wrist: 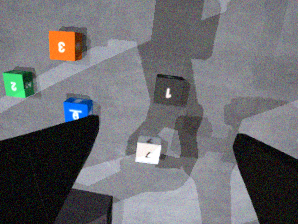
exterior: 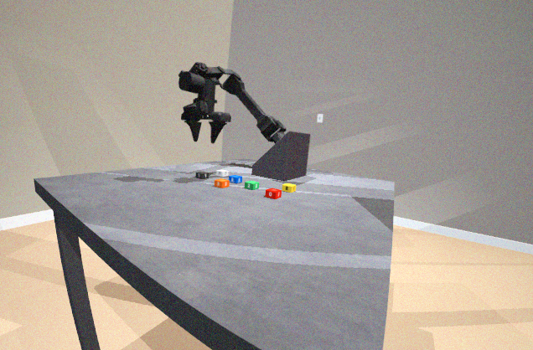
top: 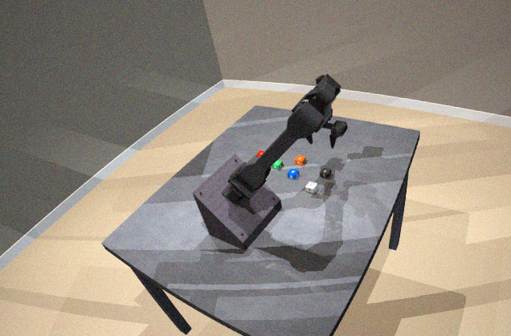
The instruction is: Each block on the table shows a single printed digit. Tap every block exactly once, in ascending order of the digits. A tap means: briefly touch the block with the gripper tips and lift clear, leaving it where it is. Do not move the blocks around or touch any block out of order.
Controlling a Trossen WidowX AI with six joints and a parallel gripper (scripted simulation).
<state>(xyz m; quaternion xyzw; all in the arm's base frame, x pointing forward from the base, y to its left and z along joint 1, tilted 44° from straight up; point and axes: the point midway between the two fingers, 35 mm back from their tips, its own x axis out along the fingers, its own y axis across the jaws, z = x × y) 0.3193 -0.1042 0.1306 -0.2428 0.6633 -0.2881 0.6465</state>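
My gripper [top: 321,145] [exterior: 204,141] [wrist: 168,132] is open and empty, high above the table. In the wrist view, the black block [top: 325,173] [exterior: 202,175] [wrist: 172,90] showing 1 and the white block [top: 311,187] [exterior: 222,172] [wrist: 148,152], which seems to show 7, lie between the fingertips. The blue block [top: 292,174] [exterior: 235,179] [wrist: 78,107] has an underlined digit, 6 or 9, by the left fingertip. The green block [top: 277,164] [exterior: 251,185] [wrist: 18,84] shows 2, the orange block [top: 300,160] [exterior: 221,183] [wrist: 65,45] 3, the red block [top: 260,153] [exterior: 273,193] 0. The yellow block [exterior: 288,187] has an unreadable digit.
The dark wedge-shaped arm base [top: 216,181] [exterior: 284,159] [wrist: 90,205] stands on the grey table [top: 268,305] [exterior: 280,293] near the blocks. In the top view the arm hides the yellow block and part of the red one. Arm shadows fall across the black and white blocks.
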